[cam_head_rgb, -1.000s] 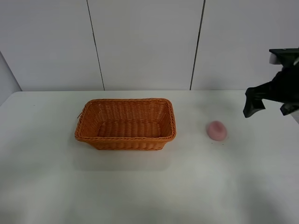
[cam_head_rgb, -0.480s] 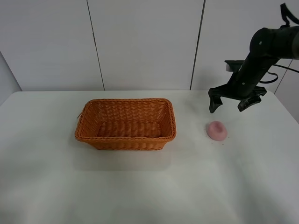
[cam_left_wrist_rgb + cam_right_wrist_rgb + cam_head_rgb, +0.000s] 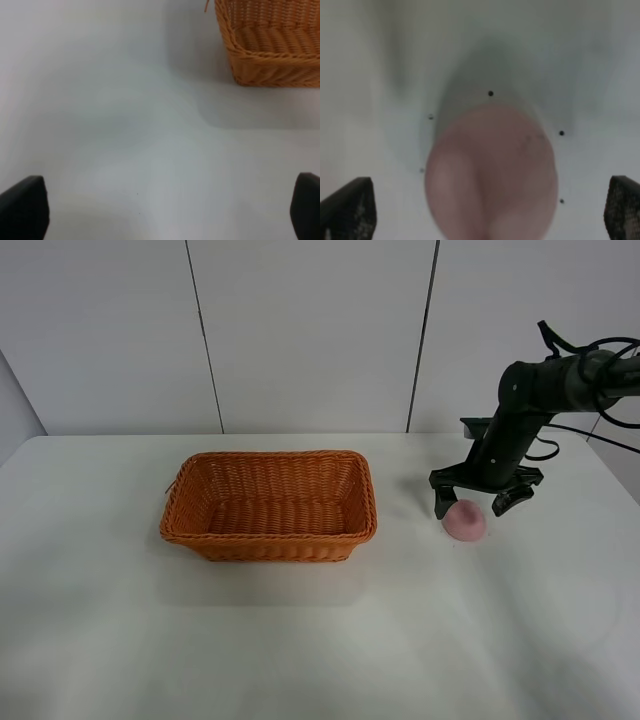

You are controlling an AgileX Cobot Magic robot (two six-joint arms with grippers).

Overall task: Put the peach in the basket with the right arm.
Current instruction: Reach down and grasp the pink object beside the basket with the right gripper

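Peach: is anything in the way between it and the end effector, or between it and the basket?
Nothing visible is. The right end effector hangs open just over the peach, a finger on each side. From the peach to the basket there is only bare table, then the basket's own wall.

peach (image 3: 465, 521): small pink flattened lump, lying on the table right of the basket, well apart from it.
basket (image 3: 270, 543): orange-brown wicker, rectangular, upright, mid-table.
right arm (image 3: 527, 410): black, gripper (image 3: 471, 507) down over peach, fingers spread either side; can't tell if touching.
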